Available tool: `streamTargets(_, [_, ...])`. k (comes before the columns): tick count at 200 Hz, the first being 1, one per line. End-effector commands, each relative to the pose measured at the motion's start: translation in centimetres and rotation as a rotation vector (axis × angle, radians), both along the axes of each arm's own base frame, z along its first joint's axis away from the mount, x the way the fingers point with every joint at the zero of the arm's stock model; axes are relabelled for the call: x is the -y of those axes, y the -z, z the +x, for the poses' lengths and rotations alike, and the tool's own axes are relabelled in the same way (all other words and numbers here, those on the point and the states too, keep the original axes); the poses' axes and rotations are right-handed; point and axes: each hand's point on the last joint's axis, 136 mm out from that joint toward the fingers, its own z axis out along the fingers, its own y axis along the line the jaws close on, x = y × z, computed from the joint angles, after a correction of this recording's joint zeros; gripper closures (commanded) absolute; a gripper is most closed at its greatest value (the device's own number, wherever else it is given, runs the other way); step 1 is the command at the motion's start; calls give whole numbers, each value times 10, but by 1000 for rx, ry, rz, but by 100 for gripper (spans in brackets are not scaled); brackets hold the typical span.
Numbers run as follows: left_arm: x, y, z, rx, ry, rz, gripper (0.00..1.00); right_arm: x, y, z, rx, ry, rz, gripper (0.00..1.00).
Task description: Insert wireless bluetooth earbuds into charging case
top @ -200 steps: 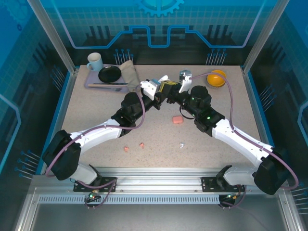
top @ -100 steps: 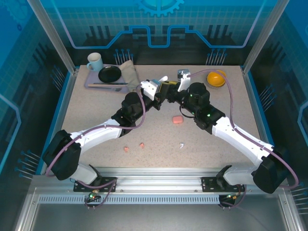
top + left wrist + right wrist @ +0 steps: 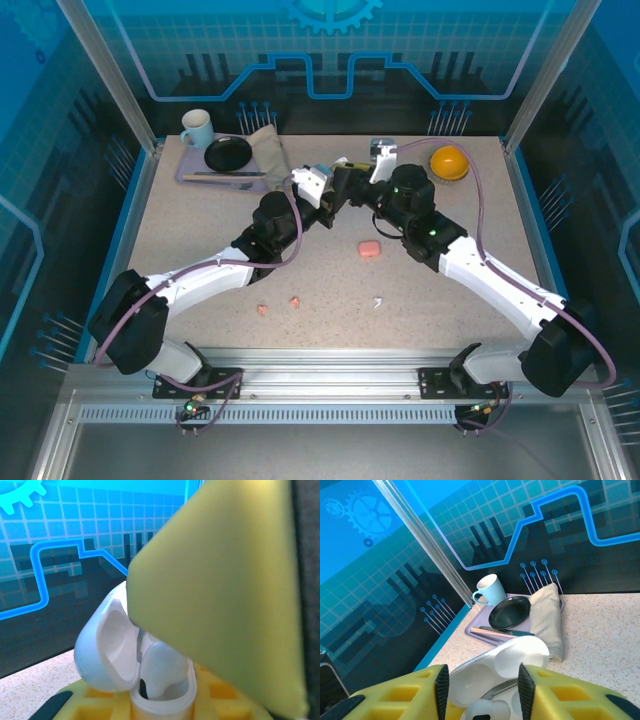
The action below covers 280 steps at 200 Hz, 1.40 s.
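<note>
- While both arms meet over the far middle of the table (image 3: pixel 190 230), begin at the left: two salmon-pink earbuds (image 3: pixel 262 309) lie loose near the front edge, close together and well apart from either case.
- Your left gripper (image 3: pixel 322 188) is raised and clenched on the body of the white charging case (image 3: pixel 161 702). The case stands upright, with its lid (image 3: pixel 107 650) swung open to the left.
- One white earbud (image 3: pixel 162 667) sits in a well of that case. You cannot tell whether it is pressed fully home.
- Your right gripper (image 3: pixel 483 672) comes in from the right with its yellow fingers (image 3: pixel 555 695) spread on either side of the open case, grasping nothing.
- The step in hand looks like seating the first white earbud, and it seems almost done. That is one piece of four.
- Right of centre, the pink charging case (image 3: pixel 368 248) lies on the table, and the loose white earbud (image 3: pixel 378 301) lies nearer the front edge.
- The next move probably calls for lifting the right gripper clear without knocking the lid. After that comes a fine pinch on the loose white earbud, while your left grip holds steady.
</note>
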Motion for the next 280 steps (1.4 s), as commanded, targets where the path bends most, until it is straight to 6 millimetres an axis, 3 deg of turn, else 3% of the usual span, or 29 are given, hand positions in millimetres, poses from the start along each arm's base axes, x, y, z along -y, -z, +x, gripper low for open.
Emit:
streamTargets(1, [3,-22,-7,55,25,-57,100,13,-10,6,-9,30,36,49])
streamTargets(38, [-5,-9,-13,31,14,-18,100,42,-29,-3,-41,69,81,34])
streamTargets(61, [-17,4,-21,11,1,1,100,69,-18,-15,-105,147,67,27])
streamTargets(80, [-28,15,-28,-3,-5,12,100,97,6,-28,-203,229,35,26])
streamTargets(98, [-38,23,-35,-15,0,28,100,121,42,-42,-336,303,-48,26])
streamTargets(131, [-54,32,-54,-12,33,52,100,139,117,-74,-617,320,-221,25])
streamTargets(168, [-65,33,-69,-13,39,53,100,139,202,-113,-925,341,-289,24])
streamTargets(189, [-69,32,-73,-9,35,46,100,135,231,-128,-998,361,-388,24])
streamTargets(230, [-71,28,-77,9,40,43,100,124,275,-146,-1094,372,-620,27])
streamTargets(280, [-70,28,-78,17,46,28,100,107,300,-150,-1132,395,-734,33])
